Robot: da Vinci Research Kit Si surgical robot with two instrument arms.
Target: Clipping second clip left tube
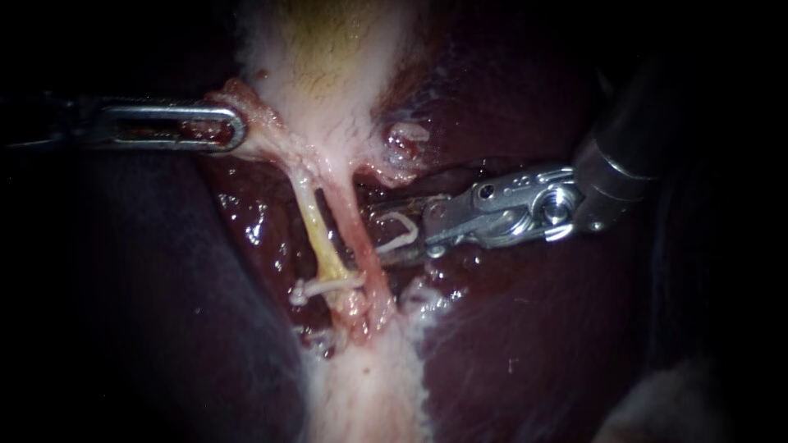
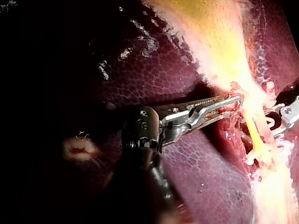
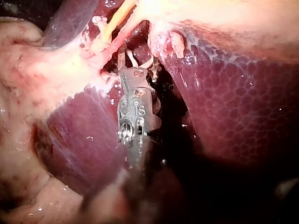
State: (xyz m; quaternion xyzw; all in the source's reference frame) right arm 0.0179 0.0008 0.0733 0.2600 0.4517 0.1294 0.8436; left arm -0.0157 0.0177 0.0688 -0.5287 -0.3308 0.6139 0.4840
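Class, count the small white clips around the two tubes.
2. One white clip sits across the yellow left tube. The other white clip is held in the jaws of the right instrument, beside the pink tube. Others may be hidden.

Surgical wet-lab bench. Evidence: bare dark-red liver (image 1: 533, 344), pale gallbladder (image 1: 328, 74), yellow tube (image 1: 318, 242), all spotlit against black. Tissue wet and glistening, viewed close up. Two slender steel instruments: left instrument (image 1: 234, 131) clamping gallbladder tissue, right instrument (image 1: 376, 236) carrying a white clip (image 1: 400, 234) in its jaws.
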